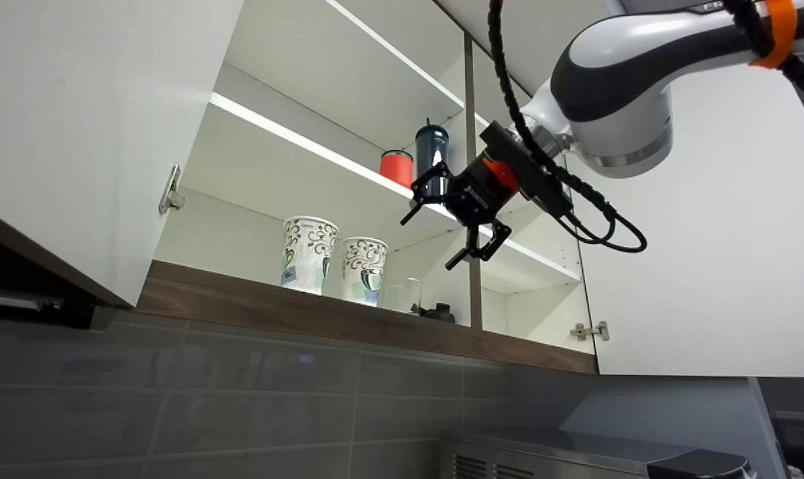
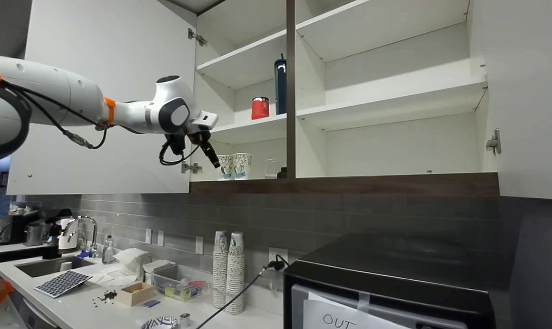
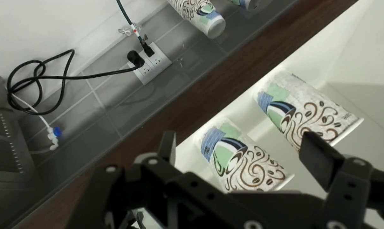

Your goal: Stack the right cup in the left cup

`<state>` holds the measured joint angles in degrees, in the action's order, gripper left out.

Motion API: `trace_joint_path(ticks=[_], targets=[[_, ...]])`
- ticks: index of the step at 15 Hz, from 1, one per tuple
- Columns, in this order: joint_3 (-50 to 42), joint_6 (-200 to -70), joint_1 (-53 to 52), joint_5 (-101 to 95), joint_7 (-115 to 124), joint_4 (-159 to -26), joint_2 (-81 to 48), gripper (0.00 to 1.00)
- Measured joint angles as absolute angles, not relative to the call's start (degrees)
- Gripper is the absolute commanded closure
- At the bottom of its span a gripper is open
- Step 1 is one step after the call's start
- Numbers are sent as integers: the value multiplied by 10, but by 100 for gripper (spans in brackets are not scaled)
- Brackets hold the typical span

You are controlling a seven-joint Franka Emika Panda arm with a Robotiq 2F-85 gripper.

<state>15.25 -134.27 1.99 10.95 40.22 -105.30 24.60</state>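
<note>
Right cup (image 1: pixel 364 266): white, dark scroll pattern; low in the open cabinet (image 1: pixel 375 326), just beside the left cup (image 1: pixel 309 253), not touching; interior hidden; mouth upward, long axis vertical. Left cup: likewise upright, contents hidden. Drinking glass (image 1: pixel 402 293): clear, on the right cup's other side. Shelf (image 1: pixel 295 140) above: red cup (image 1: pixel 397 169), dark bottle (image 1: pixel 431 148). Pincer (image 1: pixel 425 246): jaws spread wide, grasping nothing; the right cup shows between them in the wrist view.

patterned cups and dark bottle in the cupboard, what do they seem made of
The larger-looking patterned cup and smaller-looking patterned cup look like thin paper, mostly matte, going by the narrow rims and printed swirls. The dark bottle looks glossy, with bright reflections: perhaps painted metal, possibly plastic.
</note>
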Motion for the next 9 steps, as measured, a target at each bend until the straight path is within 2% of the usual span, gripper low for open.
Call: trace_joint_path(ticks=[9], targets=[[164, -1343, 24, 18, 527, -943, 154, 0]])
